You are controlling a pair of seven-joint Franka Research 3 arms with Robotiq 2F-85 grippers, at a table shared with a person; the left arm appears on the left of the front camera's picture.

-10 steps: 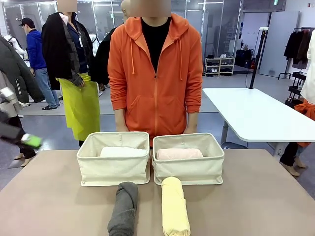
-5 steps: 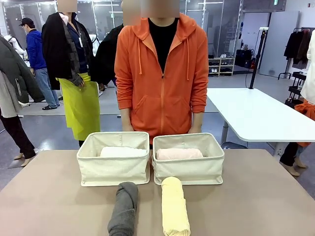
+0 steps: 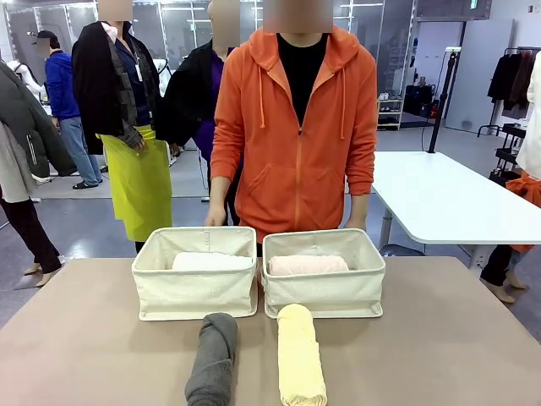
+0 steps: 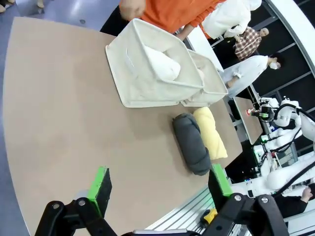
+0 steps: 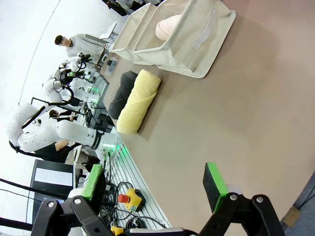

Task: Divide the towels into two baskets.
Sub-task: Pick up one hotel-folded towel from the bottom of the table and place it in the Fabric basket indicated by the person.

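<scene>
front: white towel (image 3: 211, 261) lay in left basket (image 3: 194, 294), pink towel (image 3: 308, 265) in right basket (image 3: 325, 294); grey towel (image 3: 213, 359), yellow towel (image 3: 300, 355) on desk (image 3: 456, 338) just before them | wrists: left gripper (image 4: 160, 182), right gripper (image 5: 155, 179) jaws apart, empty, over bare desk by its edge

The person (image 3: 293, 144) opposite me wears an orange zip hoodie with drawstrings over a black top. The left gripper (image 4: 160, 182) and right gripper (image 5: 153, 179) have black, bolted finger links tipped with green pads (image 4: 100, 183).

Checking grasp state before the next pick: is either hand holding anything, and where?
Nothing held. Left hand and right hand are both open and empty, above the brown tabletop.
</scene>
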